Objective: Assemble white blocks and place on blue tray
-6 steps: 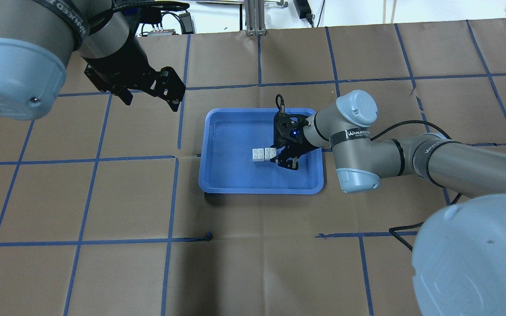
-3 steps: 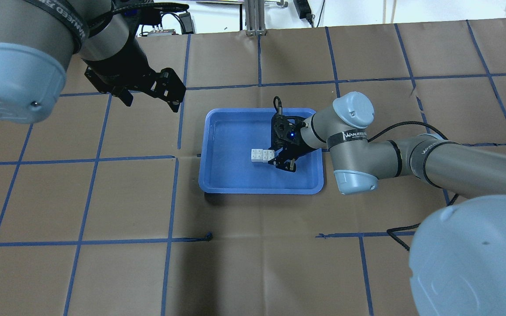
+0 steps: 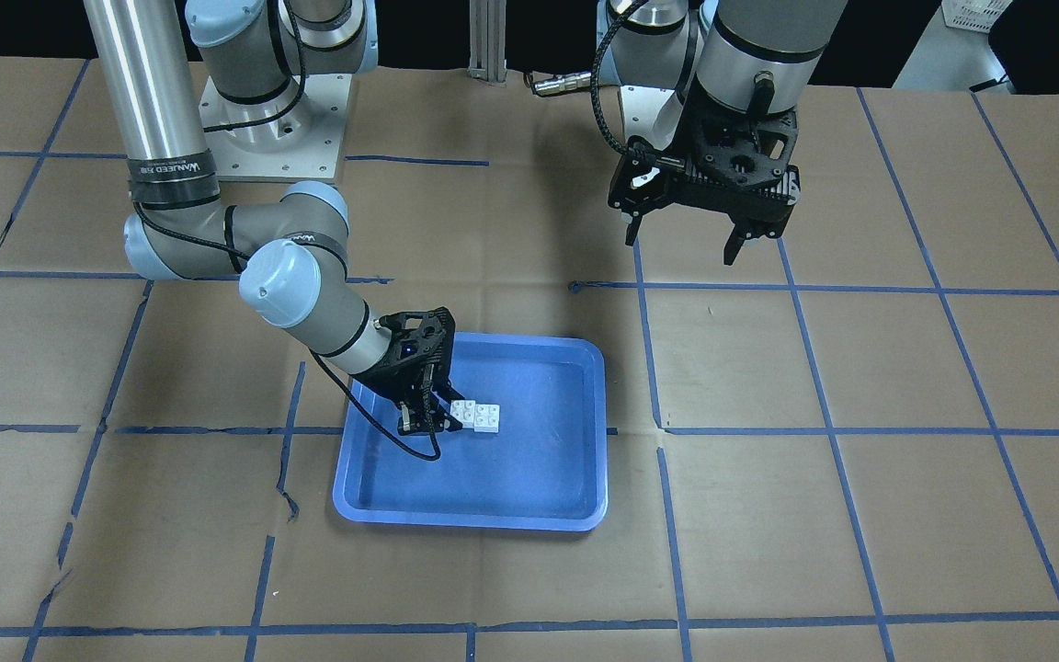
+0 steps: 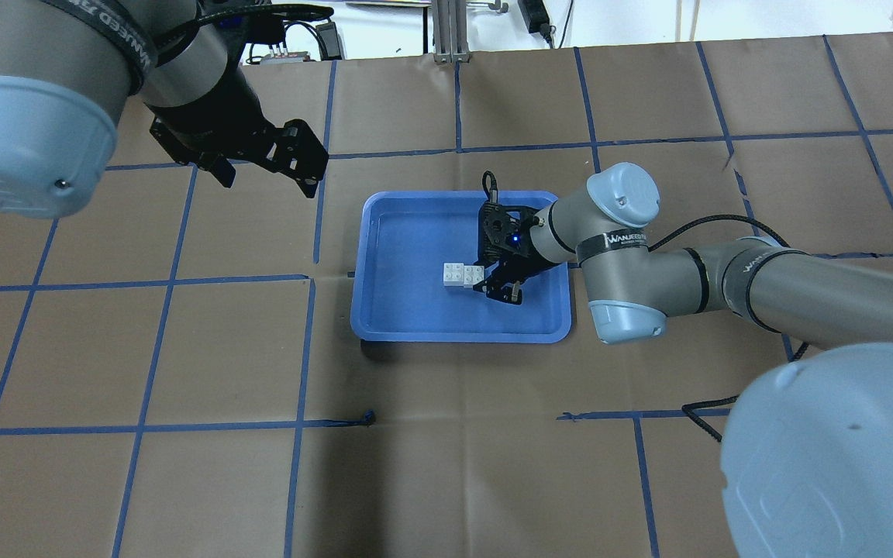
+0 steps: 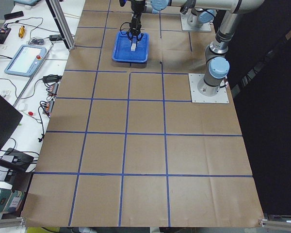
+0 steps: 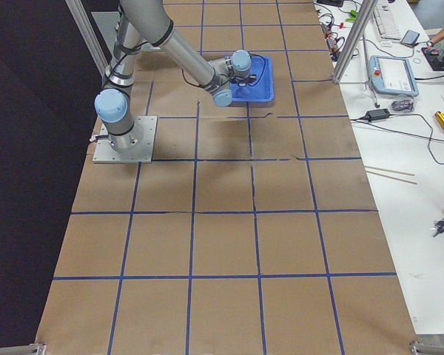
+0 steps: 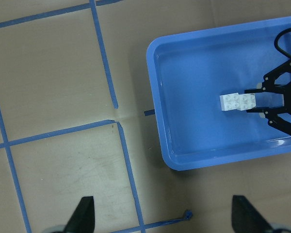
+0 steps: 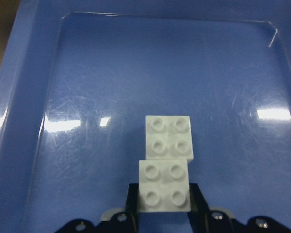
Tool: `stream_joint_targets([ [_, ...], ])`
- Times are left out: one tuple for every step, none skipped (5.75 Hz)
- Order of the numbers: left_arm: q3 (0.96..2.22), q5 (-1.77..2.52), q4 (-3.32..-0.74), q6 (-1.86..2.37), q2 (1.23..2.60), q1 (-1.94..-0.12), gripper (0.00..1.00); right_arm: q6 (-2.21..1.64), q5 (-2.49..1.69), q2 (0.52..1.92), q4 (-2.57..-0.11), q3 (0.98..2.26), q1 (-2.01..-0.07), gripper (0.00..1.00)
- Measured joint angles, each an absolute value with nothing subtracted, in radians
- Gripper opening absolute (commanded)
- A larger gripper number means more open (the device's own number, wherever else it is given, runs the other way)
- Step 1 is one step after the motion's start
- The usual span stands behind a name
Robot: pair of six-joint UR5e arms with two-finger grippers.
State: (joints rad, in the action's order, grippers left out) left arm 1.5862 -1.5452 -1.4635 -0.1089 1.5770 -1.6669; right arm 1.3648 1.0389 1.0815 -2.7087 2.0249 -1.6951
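Two white blocks lie side by side and touching on the floor of the blue tray (image 4: 415,310), near its middle. The far block (image 4: 454,273) is free. My right gripper (image 4: 485,277) is low in the tray and shut on the near block (image 8: 164,187), one finger on each side. The front view shows the same pair of blocks (image 3: 486,416), the tray (image 3: 511,478) and the right gripper (image 3: 442,416). My left gripper (image 4: 268,184) is open and empty, held high over the paper beyond the tray's left far corner. In the left wrist view the blocks (image 7: 237,101) lie in the tray (image 7: 194,136).
Brown paper with a blue tape grid (image 4: 307,279) covers the table. A black cable (image 4: 714,225) loops along my right arm. The arm bases (image 3: 272,129) stand at the robot's side. A bench with tools and a pendant (image 6: 392,74) runs along the table's side across from the arm bases.
My right gripper and the two blocks shifted a little to the left inside the tray in the first half second, then stayed still. The left arm has barely moved.
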Motion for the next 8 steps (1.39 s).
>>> stream_joint_targets([
  [1.586, -1.545, -1.463, -0.110, 1.577, -1.666, 0.99, 1.364, 1.038, 1.081, -2.709, 2.025, -1.695, 0.14],
  [1.584, -1.545, -1.463, -0.111, 1.577, -1.666, 0.99, 1.359, 1.037, 1.081, -2.709, 2.025, -1.694, 0.14],
  [1.583, -1.544, -1.463, -0.111, 1.577, -1.666, 0.99, 1.351, 1.036, 1.081, -2.709, 2.025, -1.694, 0.14],
  [1.582, -1.543, -1.463, -0.110, 1.577, -1.666, 0.99, 1.347, 1.035, 1.079, -2.709, 2.024, -1.694, 0.14],
  [1.582, -1.542, -1.463, -0.109, 1.577, -1.666, 0.99, 1.346, 1.034, 1.077, -2.710, 2.024, -1.695, 0.14],
  [1.581, -1.542, -1.463, -0.109, 1.578, -1.665, 0.99, 1.345, 1.034, 1.076, -2.710, 2.023, -1.695, 0.14],
  [1.580, -1.542, -1.463, -0.109, 1.578, -1.665, 0.99, 1.344, 1.034, 1.076, -2.711, 2.023, -1.695, 0.14],
  [1.580, -1.542, -1.463, -0.109, 1.578, -1.665, 0.99, 1.341, 1.034, 1.075, -2.711, 2.023, -1.695, 0.14],
])
